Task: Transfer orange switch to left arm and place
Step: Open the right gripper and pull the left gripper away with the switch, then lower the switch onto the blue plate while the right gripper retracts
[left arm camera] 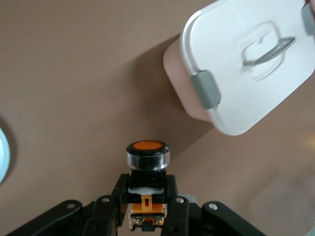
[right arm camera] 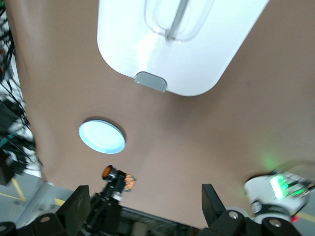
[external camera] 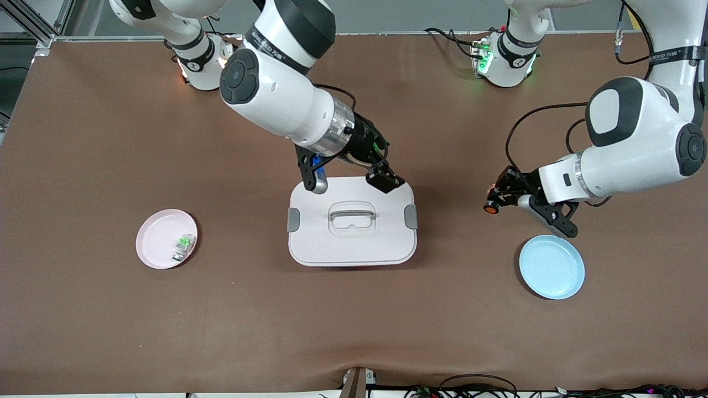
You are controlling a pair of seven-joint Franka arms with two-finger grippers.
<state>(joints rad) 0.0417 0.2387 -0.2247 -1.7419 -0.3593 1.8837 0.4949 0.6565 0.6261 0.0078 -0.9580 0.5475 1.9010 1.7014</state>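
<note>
Two arms are up over the worktop: the left tool [external camera: 496, 200] is clamped on the orange switch [external camera: 490, 208], holding it in the air above bare worktop between the box [external camera: 352, 241] and the blue plate [external camera: 552, 267]. Over the box's edge nearest the robots' bases hangs the right tool [external camera: 350, 183], fingers spread wide apart, holding nothing.
</note>
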